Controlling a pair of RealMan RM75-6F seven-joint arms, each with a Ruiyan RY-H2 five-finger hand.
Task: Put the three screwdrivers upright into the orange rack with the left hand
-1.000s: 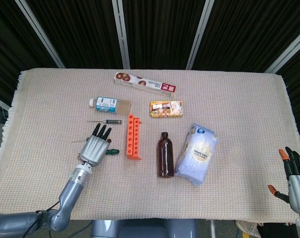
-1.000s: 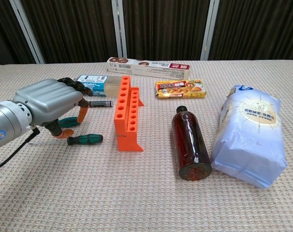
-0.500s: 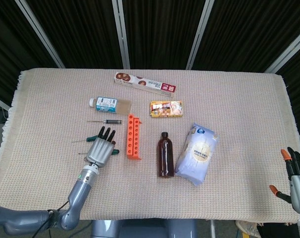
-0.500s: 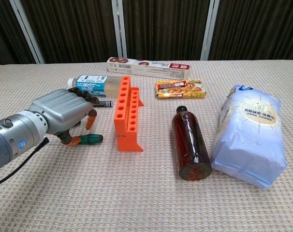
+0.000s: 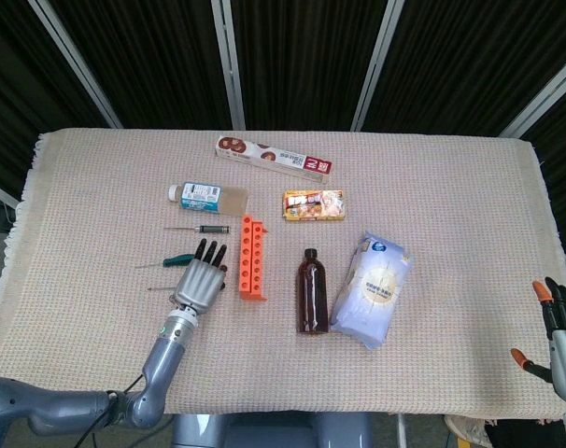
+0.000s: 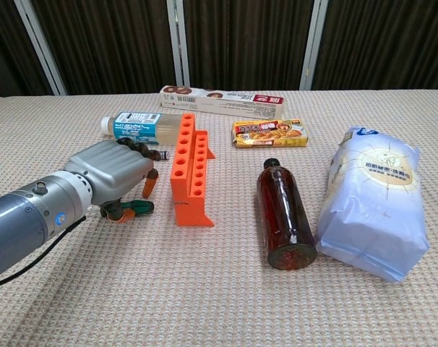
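Screwdrivers: three lie flat on the beige woven tablecloth [image 5: 451,187], left of the rack, none in it. Green-handled screwdriver under the hand [image 6: 136,207] shows its handle just beside the rack's near end. Second green-handled screwdriver [image 5: 176,261] lies a little further toward the cloth's left edge. Thin black-handled screwdriver [image 5: 201,229] lies beyond both, between the hand and the clear bottle.
Rack: orange plastic rack with rows of holes [image 5: 252,257] stands left of the cloth's middle, long side running from near edge to far edge, all holes empty.
Left hand: grey left hand [image 5: 201,282] sits palm down over the nearest screwdriver, fingers curled toward it, thumb tip at the handle; whether it grips the tool I cannot tell.
Right hand: right hand [image 5: 561,338] is off the cloth's near right corner, fingers spread, holding nothing.
Others: clear plastic bottle with blue label [image 5: 206,195] lies toward the far left; long red-and-white box [image 5: 275,160] near the far edge; small yellow snack packet [image 5: 314,204] right of the rack; brown glass bottle [image 5: 310,289] lying beside a white-and-blue bag [image 5: 372,287].
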